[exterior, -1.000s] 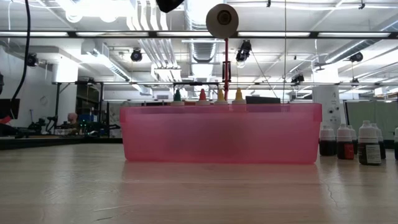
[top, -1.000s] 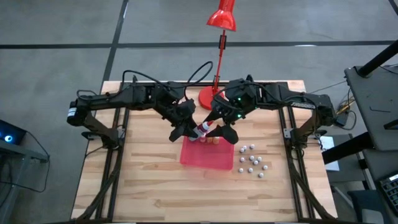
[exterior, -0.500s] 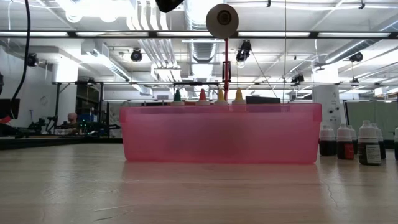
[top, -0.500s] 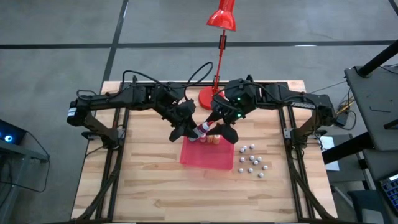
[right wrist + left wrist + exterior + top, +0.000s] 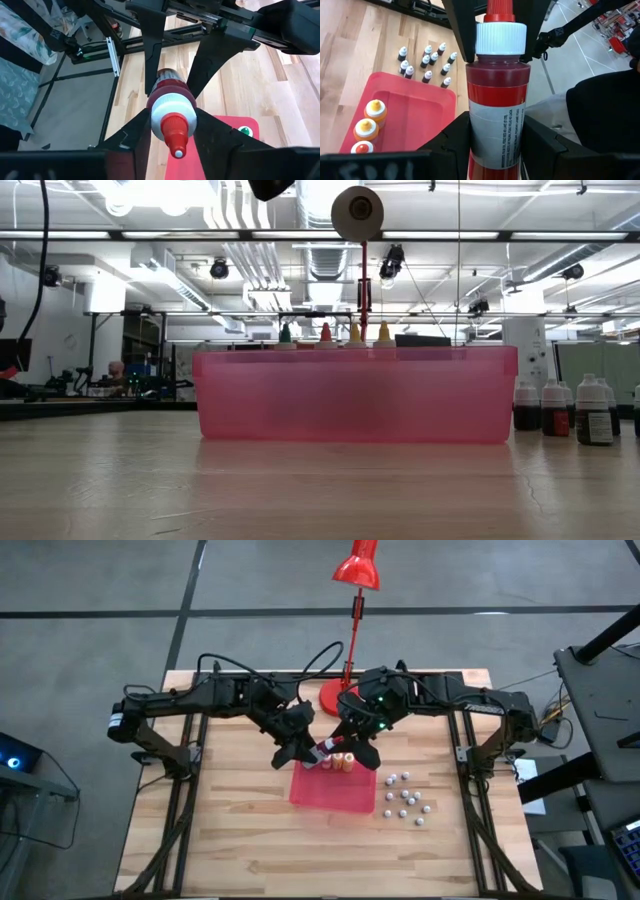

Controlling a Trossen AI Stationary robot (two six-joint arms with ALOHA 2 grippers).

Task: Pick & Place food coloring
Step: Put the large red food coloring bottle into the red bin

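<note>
High view showed both grippers, left [image 5: 303, 753] and right [image 5: 350, 746], fingers pinching one red bottle [image 5: 326, 748] above the tray's [image 5: 335, 794] twelve-o'clock edge.

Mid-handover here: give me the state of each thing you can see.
red-capped bottle: held in the air, gripped at both ends.
left gripper: shut on the bottle's body.
right gripper: shut on its cap end.
red tray: holding capped bottles upright.
small white-capped bottles: standing beside the tray.
</note>
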